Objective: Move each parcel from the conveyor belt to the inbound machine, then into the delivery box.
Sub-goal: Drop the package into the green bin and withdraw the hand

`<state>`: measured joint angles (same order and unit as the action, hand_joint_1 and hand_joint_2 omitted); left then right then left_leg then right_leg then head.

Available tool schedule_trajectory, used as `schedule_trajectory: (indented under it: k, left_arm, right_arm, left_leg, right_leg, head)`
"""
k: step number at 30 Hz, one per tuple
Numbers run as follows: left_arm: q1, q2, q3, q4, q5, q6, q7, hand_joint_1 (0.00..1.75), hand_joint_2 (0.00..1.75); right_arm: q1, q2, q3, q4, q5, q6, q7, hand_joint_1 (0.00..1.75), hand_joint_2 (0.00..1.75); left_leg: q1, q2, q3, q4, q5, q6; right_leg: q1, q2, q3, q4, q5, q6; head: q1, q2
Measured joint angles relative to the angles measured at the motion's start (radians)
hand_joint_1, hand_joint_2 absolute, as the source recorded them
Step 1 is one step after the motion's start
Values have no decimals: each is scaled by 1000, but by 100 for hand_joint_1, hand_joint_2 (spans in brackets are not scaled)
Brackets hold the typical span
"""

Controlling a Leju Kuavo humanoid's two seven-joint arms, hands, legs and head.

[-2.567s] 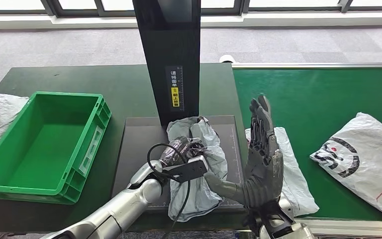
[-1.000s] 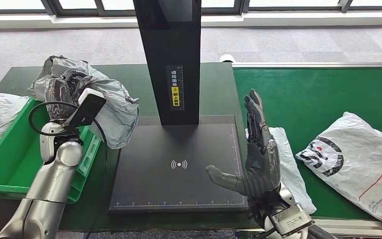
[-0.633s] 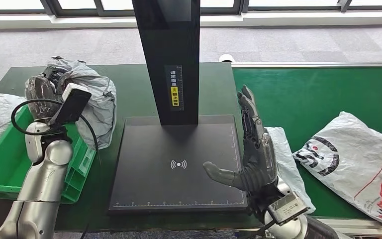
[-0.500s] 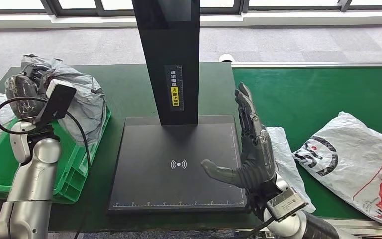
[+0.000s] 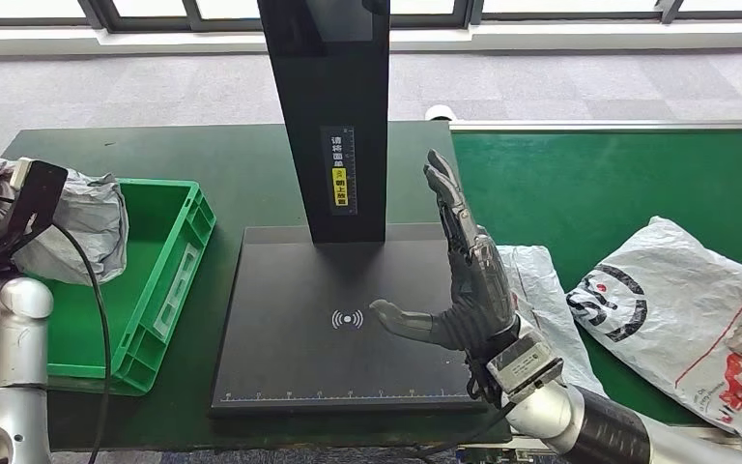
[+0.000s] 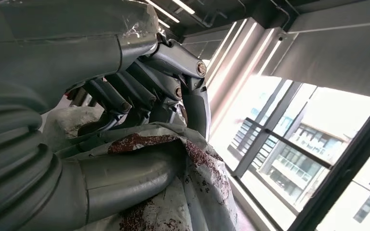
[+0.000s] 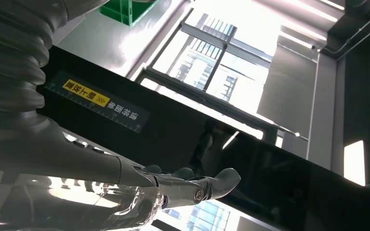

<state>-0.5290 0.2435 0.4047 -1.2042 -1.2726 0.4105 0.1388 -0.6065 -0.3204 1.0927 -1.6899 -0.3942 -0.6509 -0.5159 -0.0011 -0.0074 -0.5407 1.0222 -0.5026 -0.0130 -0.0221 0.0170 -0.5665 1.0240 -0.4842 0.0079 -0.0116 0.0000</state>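
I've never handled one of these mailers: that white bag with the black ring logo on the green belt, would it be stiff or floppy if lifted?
Probably floppy: the white bag lies wrinkled and slack on the conveyor belt, so it would likely sag. Its glossy plastic skin looks slippery. It seems fairly flat, so likely light, though its contents are hidden.

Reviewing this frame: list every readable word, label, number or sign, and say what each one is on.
Label on the black column: white and yellow Chinese characters, too small to read.
Scanner plate: a wireless-signal symbol, no words.
White parcel on the belt: a black round logo and red print, unreadable.
No numbers can be read.
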Motion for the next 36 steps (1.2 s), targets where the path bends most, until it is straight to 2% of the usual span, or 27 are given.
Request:
schedule_trajectory:
  k: [3, 7, 10, 15, 16, 19, 20, 24, 29, 36]
  left_arm:
    - [-17, 40, 10, 100, 4, -2, 1, 175, 175]
    - [-68, 99, 10, 296, 37, -1, -28, 175, 175]
    - [-103, 115, 10, 411, 45, 2, -39, 175, 175]
    - [-135, 124, 9, 505, 46, 4, -40, 175, 175]
    - [-139, 125, 9, 516, 47, 4, -41, 132, 175]
    - [-147, 125, 4, 544, 61, -9, -62, 1, 44]
    - [-149, 123, -1, 551, 69, -13, -72, 0, 0]
    - [-142, 99, -34, 546, 124, 15, -91, 0, 0]
    - [-110, 71, -62, 471, 210, 49, -111, 0, 0]
    - [20, 37, -95, 168, 342, 120, -166, 0, 0]
  right_arm:
    - [-18, 0, 9, 9, -17, -13, 14, 0, 175]
    - [-39, -8, 10, 16, -44, -36, 30, 0, 175]
    - [-53, -21, 10, 17, -57, -43, 37, 0, 175]
    - [-58, -31, 10, 17, -61, -46, 38, 0, 175]
    - [-58, -32, 10, 17, -60, -46, 40, 0, 175]
    - [-58, -36, 10, 17, -51, -47, 51, 0, 175]
    - [-58, -39, 10, 17, -47, -47, 57, 0, 175]
    - [-59, -53, 10, 17, -42, -48, 70, 0, 175]
    - [-59, -65, 10, 17, -35, -48, 72, 0, 175]
    - [-79, -93, 10, 17, -13, -48, 102, 0, 175]
  left_leg:
    - [0, 0, 0, 0, 0, 0]
    - [0, 0, 0, 0, 1, 0]
    - [0, 0, -1, 1, 1, 0]
    - [0, 1, -1, 1, 1, 0]
    - [0, 1, -1, 1, 1, 0]
    - [0, 1, -1, 1, 1, 0]
    - [0, 1, -1, 1, 1, 0]
    - [0, 1, -1, 1, 1, -1]
    - [0, 2, -1, 1, 1, -1]
    - [0, 2, -2, 2, 1, -1]
  right_leg:
    - [0, 0, 0, 0, 0, 0]
    - [1, 0, -1, 0, 1, -1]
    - [1, 0, -1, 0, 1, -1]
    - [1, 0, -2, 0, 2, -1]
    - [1, 0, -2, 0, 2, -1]
    - [1, 0, -2, 0, 2, -1]
    - [1, 0, -2, -1, 2, -1]
    - [1, 0, -2, -1, 2, -1]
    - [1, 1, -2, -1, 3, -1]
    - [1, 2, -3, -1, 3, -1]
  head:
    - [0, 0]
    - [0, 0]
    - [0, 0]
    - [0, 0]
    - [0, 0]
    - [0, 0]
    - [0, 0]
    - [0, 0]
    - [0, 0]
    - [0, 0]
